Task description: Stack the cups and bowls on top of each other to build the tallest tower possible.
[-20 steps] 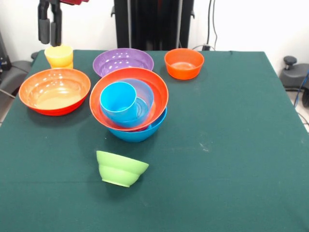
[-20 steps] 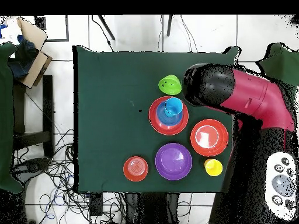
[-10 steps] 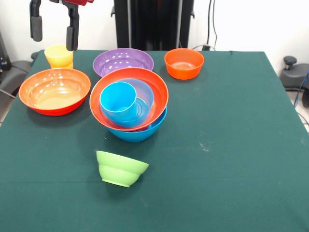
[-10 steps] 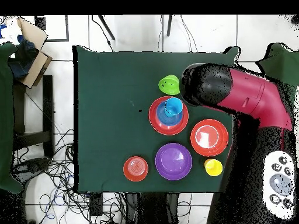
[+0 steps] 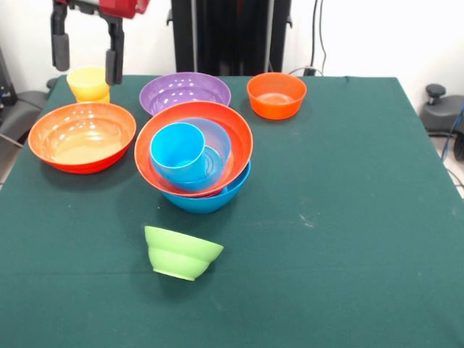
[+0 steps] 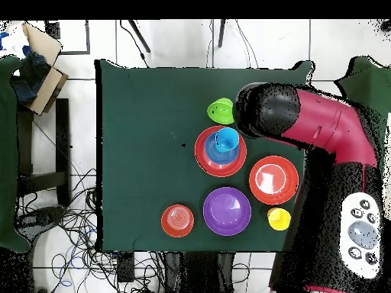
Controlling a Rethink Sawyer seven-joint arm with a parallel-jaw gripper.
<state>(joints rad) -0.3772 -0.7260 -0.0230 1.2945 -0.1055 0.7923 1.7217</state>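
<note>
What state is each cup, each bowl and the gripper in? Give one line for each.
Gripper: open, empty, high above the table.
Yellow cup: upright, loose on the table.
Blue cup: tilted, topmost in the tower.
Tower: nested bowls, leaning.
Green bowl: tilted, alone.
Purple bowl: upright, empty.
Large orange bowl: upright, empty.
Small orange bowl: upright, empty.

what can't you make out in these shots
- Front view: the lower part of the yellow plastic cup is hidden behind the large orange bowl.
- Front view: what lies under the large orange bowl of the tower is hidden by its rim; only the blue bottom bowl shows.
- Overhead view: the open hand cannot be made out; the red and black arm covers that side.
</note>
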